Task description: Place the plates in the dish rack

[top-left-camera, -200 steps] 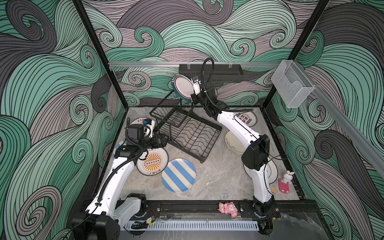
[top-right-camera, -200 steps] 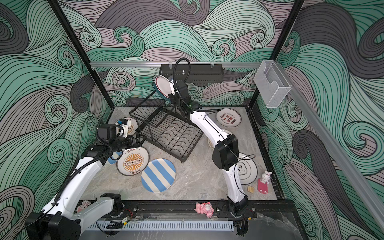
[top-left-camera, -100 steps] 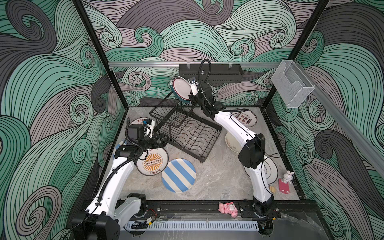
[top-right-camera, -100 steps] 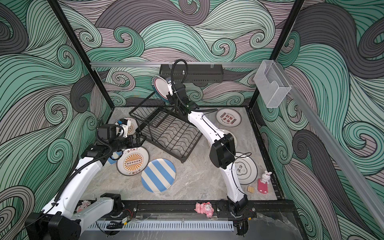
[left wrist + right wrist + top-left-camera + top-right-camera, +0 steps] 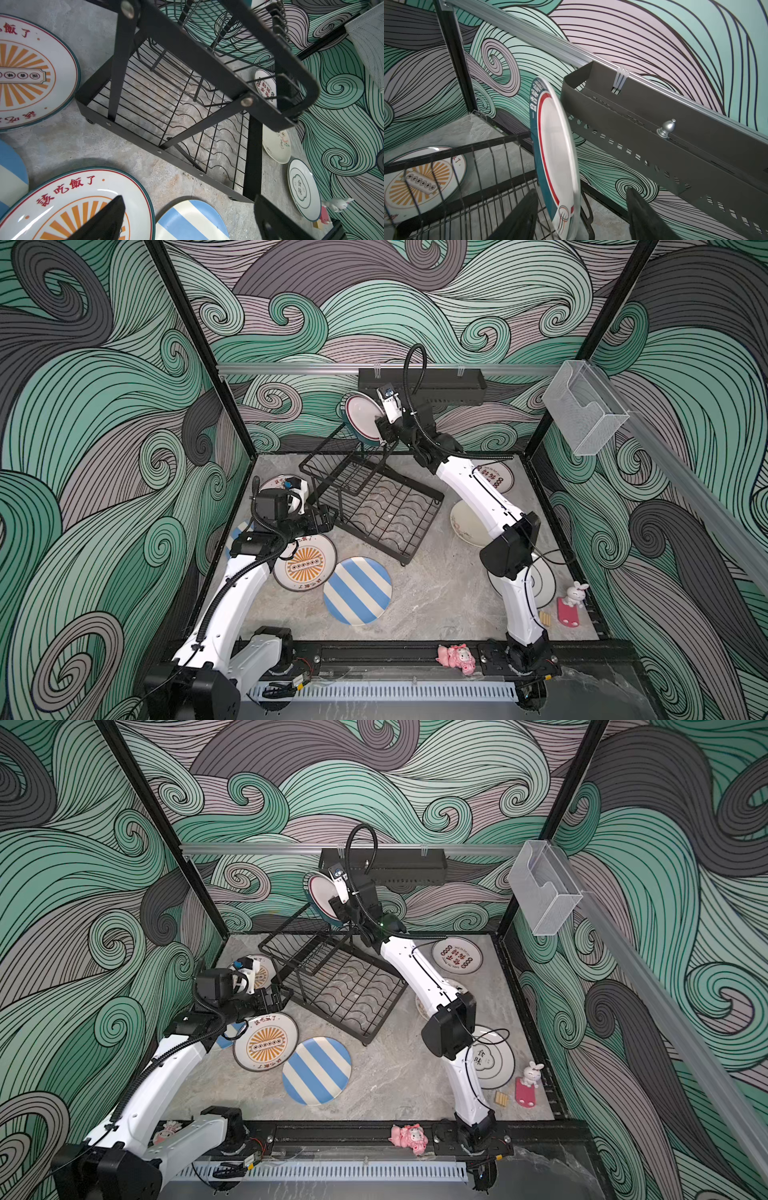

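Green-rimmed plate (image 5: 556,153) upright in dish rack (image 5: 467,148), within parted right claw (image 5: 581,189)

Rack: black wire two-tier dish rack (image 5: 374,506) sat askew on the grey stone-pattern tabletop (image 5: 436,593).
Racked plate: green-rimmed white round plate (image 5: 362,416) stood on edge at the rack's raised far end.
Right gripper (image 5: 384,431): at that plate's lower right edge; jaws parted.
Flat plates: orange sunburst plate (image 5: 305,566) touched blue-and-cream striped plate (image 5: 357,591), near side of rack.
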You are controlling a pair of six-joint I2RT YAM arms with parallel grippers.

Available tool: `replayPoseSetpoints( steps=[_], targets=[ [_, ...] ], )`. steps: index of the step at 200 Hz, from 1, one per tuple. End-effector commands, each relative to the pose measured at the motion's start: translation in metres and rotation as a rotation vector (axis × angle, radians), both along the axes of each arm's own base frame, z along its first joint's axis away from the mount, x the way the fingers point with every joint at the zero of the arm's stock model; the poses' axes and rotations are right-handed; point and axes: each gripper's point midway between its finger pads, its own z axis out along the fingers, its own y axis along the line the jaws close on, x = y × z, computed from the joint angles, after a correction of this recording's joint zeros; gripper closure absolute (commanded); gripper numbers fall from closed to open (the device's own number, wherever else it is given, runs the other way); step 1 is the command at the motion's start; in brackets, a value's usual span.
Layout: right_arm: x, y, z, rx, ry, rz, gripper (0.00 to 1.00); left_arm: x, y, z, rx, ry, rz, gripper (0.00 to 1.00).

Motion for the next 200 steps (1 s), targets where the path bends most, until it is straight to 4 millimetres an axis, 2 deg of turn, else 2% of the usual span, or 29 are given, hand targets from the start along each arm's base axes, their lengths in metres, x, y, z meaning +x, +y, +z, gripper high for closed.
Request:
replayPoseSetpoints(
  steps=[1, 22, 49, 69, 90, 118, 139, 169, 200],
  targets=[
    [-0.037, -0.021, 0.033, 0.044, 0.020, 0.032, 0.28, -0.002, -0.001, -0.004, -0.016, 0.027, 0.019, 0.01],
    [-0.062, -0.043, 0.024, 0.082, 0.077, 0.024, 0.23, -0.004, 0.000, -0.015, 0.027, 0.040, 0.039, 0.01],
    [-0.094, -0.082, 0.002, 0.188, 0.161, -0.013, 0.21, -0.001, -0.016, -0.024, 0.097, 0.036, 0.010, 0.01],
    [-0.118, -0.110, -0.041, 0.266, 0.271, -0.055, 0.19, 0.005, -0.030, -0.031, 0.137, 0.031, -0.020, 0.01],
    [-0.139, -0.130, -0.109, 0.309, 0.454, -0.099, 0.18, 0.015, -0.032, -0.038, 0.143, 0.043, -0.001, 0.01],
    [-0.169, -0.134, -0.183, 0.297, 0.643, -0.117, 0.17, 0.032, -0.030, -0.046, 0.162, 0.052, 0.037, 0.01],
    [-0.183, -0.136, -0.223, 0.291, 0.727, -0.140, 0.17, 0.043, -0.029, -0.047, 0.177, 0.052, 0.056, 0.01],
    [-0.186, -0.138, -0.258, 0.251, 0.783, -0.176, 0.17, 0.054, -0.029, -0.049, 0.185, 0.051, 0.068, 0.01],
    [-0.175, -0.144, -0.278, 0.206, 0.787, -0.243, 0.16, 0.054, -0.010, -0.050, 0.260, 0.059, 0.145, 0.01]
  ],
)
